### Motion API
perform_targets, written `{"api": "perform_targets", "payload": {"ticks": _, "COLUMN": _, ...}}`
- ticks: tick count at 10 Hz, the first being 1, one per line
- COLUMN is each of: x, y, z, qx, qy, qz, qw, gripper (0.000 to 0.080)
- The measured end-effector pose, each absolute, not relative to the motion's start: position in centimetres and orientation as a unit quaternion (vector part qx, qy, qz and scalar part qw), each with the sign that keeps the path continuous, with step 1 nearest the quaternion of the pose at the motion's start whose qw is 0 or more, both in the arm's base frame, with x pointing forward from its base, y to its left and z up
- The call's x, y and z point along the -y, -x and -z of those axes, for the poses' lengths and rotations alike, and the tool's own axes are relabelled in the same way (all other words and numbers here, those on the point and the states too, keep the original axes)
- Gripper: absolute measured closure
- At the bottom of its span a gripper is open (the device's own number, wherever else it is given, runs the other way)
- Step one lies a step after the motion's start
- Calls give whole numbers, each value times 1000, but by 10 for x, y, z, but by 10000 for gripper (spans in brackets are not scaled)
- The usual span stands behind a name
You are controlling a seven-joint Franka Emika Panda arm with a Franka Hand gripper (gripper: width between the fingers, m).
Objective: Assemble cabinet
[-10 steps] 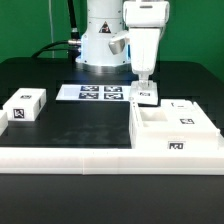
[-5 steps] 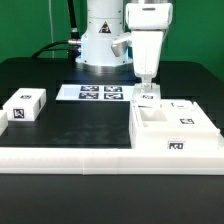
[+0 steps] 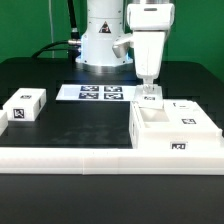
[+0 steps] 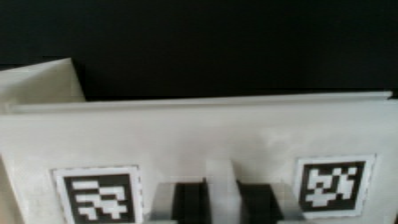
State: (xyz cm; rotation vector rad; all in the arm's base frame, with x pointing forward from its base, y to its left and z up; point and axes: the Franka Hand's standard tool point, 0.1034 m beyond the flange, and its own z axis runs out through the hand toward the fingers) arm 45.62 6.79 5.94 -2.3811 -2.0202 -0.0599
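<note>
The gripper [image 3: 148, 88] holds the small tagged block [image 3: 150, 98] at the cabinet's back edge, jaws closed on it; a loose pinch could drop it

Between the jaws a small white block [image 3: 149, 97], and just beside them the cabinet [image 3: 175, 128], look like smooth white plastic with a soft sheen; their square tags are flat, matt black-and-white print. The gripper [image 3: 148, 88] has a glossy white plastic shell, while its fingers [image 4: 183, 200] look dark and dull. Around the jaws the table [image 3: 60, 125] is matt black, and the marker board [image 3: 98, 93] off to their side is a thin, matt white sheet.
</note>
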Motion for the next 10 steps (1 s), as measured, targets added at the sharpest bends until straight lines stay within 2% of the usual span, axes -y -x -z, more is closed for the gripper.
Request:
{"api": "perform_targets", "payload": {"ticks": 5, "x": -64, "y": -471, "z": -59, "qx": 683, "qy": 731, "qz": 20, "qw": 6, "gripper": 731}}
{"api": "perform_targets", "payload": {"ticks": 10, "x": -64, "y": -472, "z": -59, "qx": 683, "qy": 731, "qz": 18, "qw": 6, "gripper": 731}}
